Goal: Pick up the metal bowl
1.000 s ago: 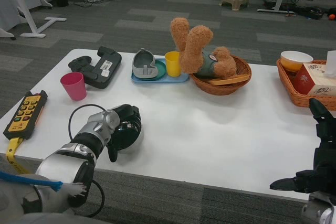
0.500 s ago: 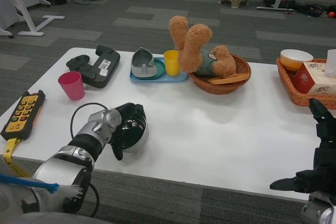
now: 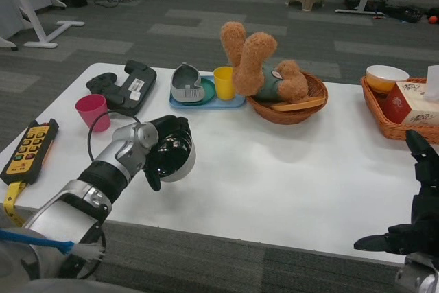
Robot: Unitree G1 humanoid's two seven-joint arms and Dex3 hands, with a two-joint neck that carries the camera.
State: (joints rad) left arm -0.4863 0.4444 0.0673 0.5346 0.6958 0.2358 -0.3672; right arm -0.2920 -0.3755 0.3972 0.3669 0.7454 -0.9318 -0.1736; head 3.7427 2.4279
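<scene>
Table [image 3: 274, 169] white, carries everything. Wicker basket [image 3: 312, 111] at back holds brown teddy bear [image 3: 257, 60], legs up. Second wicker basket [image 3: 381, 118] far right with tissue box [image 3: 410, 104] and bowl [image 3: 385, 77]. Black game controller [image 3: 123, 87], blue tray [image 3: 226, 101] with grey shoe [image 3: 186, 81] and yellow cup [image 3: 224, 81]. Metal bowl [image 3: 175, 159] tilted, gripped by left hand [image 3: 164, 149], fingers clamped on rim, front-left of table. Pink cup [image 3: 91, 111], yellow remote [image 3: 29, 149] left. Right hand [image 3: 415, 224] low right, fingers apart.
</scene>
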